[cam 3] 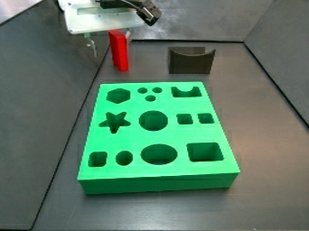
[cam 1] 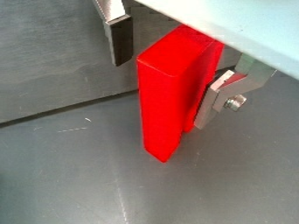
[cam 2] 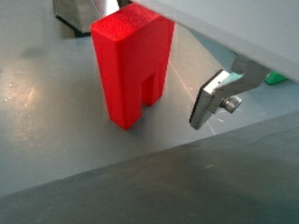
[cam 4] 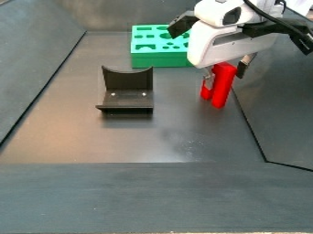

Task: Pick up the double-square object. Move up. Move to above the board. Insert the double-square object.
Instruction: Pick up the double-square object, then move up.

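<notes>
Gripper (cam 1: pixel 163 61) – jaws spread, straddling upright double-square object (cam 1: pixel 170 101) on floor | likely rigid, light, smooth | grip flat sides near top – behind board (cam 3: pixel 154 135)

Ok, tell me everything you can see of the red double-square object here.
The double-square object is a bright red, matte, plastic-looking tall narrow block, two square bars joined, with a gap right through it at its base. It stands upright on the dark grey floor, apart from the board. The gripper is lowered around it, a silver finger on either side; contact isn't clear.
</notes>
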Controlling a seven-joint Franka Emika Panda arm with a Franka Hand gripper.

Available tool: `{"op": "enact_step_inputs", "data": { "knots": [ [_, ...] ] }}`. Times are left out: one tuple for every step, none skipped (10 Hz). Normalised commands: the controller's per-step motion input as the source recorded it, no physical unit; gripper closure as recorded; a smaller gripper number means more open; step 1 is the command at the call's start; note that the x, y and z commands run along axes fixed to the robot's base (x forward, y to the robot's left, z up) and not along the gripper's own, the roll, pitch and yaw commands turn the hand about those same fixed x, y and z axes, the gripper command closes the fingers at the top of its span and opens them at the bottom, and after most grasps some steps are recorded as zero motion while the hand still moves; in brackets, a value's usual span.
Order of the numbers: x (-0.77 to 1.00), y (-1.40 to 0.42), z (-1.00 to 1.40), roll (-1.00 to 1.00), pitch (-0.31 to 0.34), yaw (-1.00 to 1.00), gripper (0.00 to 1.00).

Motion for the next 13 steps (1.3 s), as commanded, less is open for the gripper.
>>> {"op": "enact_step_inputs", "data": {
  "knots": [
    [0.0, 0.0, 0.0, 0.0, 0.0, 0.0, 1.0],
    [0.0, 0.0, 0.0, 0.0, 0.0, 0.0, 1.0],
    [0.0, 0.0, 0.0, 0.0, 0.0, 0.0, 1.0],
    [0.0, 0.0, 0.0, 0.0, 0.0, 0.0, 1.0],
    [0.0, 0.0, 0.0, 0.0, 0.0, 0.0, 1.0],
    [0.0, 0.0, 0.0, 0.0, 0.0, 0.0, 1.0],
    [0.0, 0.0, 0.0, 0.0, 0.0, 0.0, 1.0],
    [0.0, 0.0, 0.0, 0.0, 0.0, 0.0, 1.0],
    [0.0, 0.0, 0.0, 0.0, 0.0, 0.0, 1.0],
    [0.0, 0.0, 0.0, 0.0, 0.0, 0.0, 1.0],
    [0.0, 0.0, 0.0, 0.0, 0.0, 0.0, 1.0],
    [0.0, 0.0, 0.83, 0.0, 0.0, 0.0, 1.0],
    [-0.01, -0.05, 0.82, -0.01, 0.014, -0.03, 1.0]
  ]
}}
